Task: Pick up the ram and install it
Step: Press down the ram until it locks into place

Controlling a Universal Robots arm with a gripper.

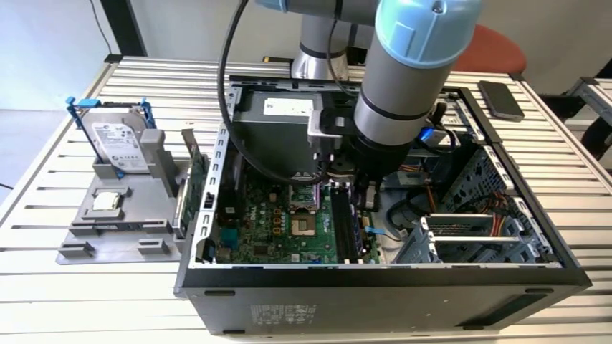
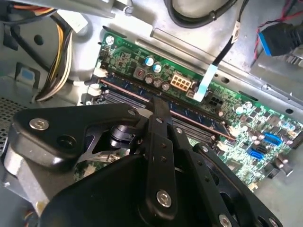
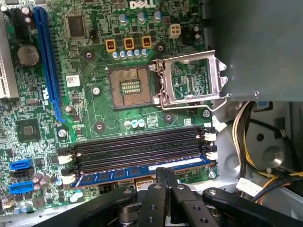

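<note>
Already the hand (image 3: 162, 177) had its fingers pressed together, tips touching the ram (image 3: 142, 171) lying in the motherboard's (image 3: 94, 109) outermost slot.

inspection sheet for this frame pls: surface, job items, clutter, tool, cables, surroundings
Surface: slatted metal table carrying an open PC case, motherboard exposed.
Job's things: the ram lies along the outermost memory slot, next to the empty black slots; whether it is fully latched cannot be told.
Clutter: hard drive upright in a blue frame on a grey fixture, green expansion card beside the case, a dark phone-like device on the table.
Grippers: tool directly over the ram, fingers drawn together at its edge.
Cables: black arm cable; yellow and orange bundle inside the case.
Surroundings: red chair behind the table.
</note>
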